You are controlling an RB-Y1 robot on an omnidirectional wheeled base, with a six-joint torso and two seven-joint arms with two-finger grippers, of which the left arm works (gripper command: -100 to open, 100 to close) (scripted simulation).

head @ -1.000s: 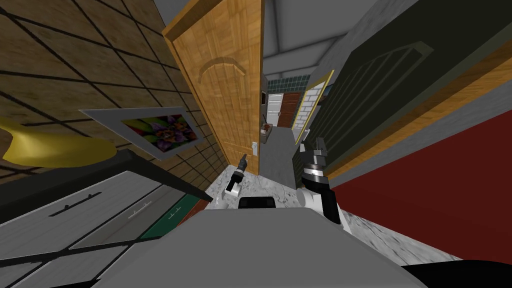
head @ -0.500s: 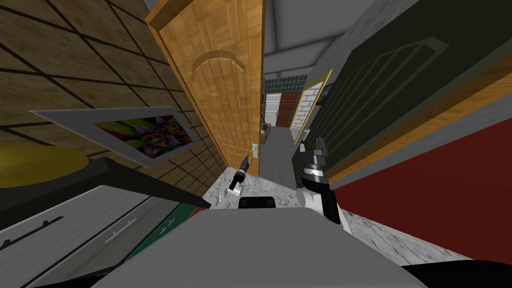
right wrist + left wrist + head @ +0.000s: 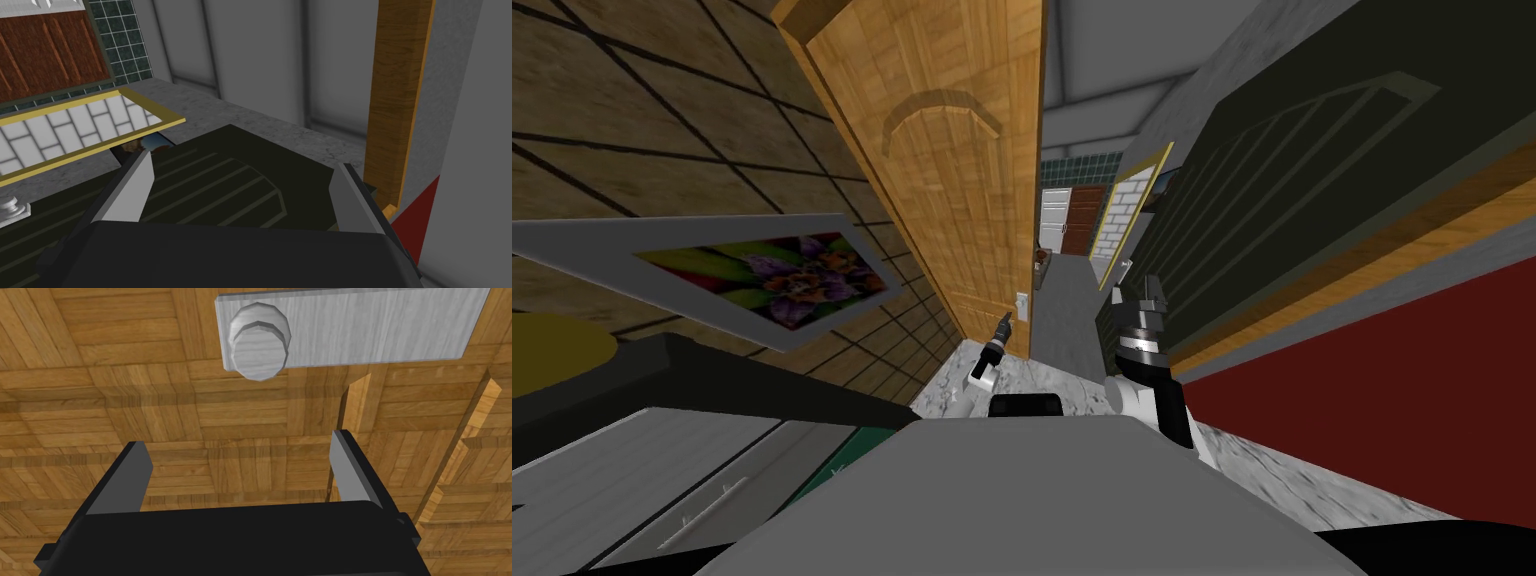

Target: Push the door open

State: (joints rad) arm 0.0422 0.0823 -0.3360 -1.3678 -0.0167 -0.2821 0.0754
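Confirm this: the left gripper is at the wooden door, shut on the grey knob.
Not right. The left gripper is at the wooden door, but it is open, with the grey knob beyond its fingertips, not between them. The left wrist view shows this.

Two near doors: one wooden door (image 3: 952,180) at eleven o'clock, one dark door (image 3: 1292,200) at two. Two far doors at twelve: one white door (image 3: 1059,215), one brown door (image 3: 1087,215). One knob (image 3: 258,348) on one plate (image 3: 375,328). One picture (image 3: 762,275) at nine. Two grippers, left gripper (image 3: 239,440) and right gripper (image 3: 244,161), two fingers each.
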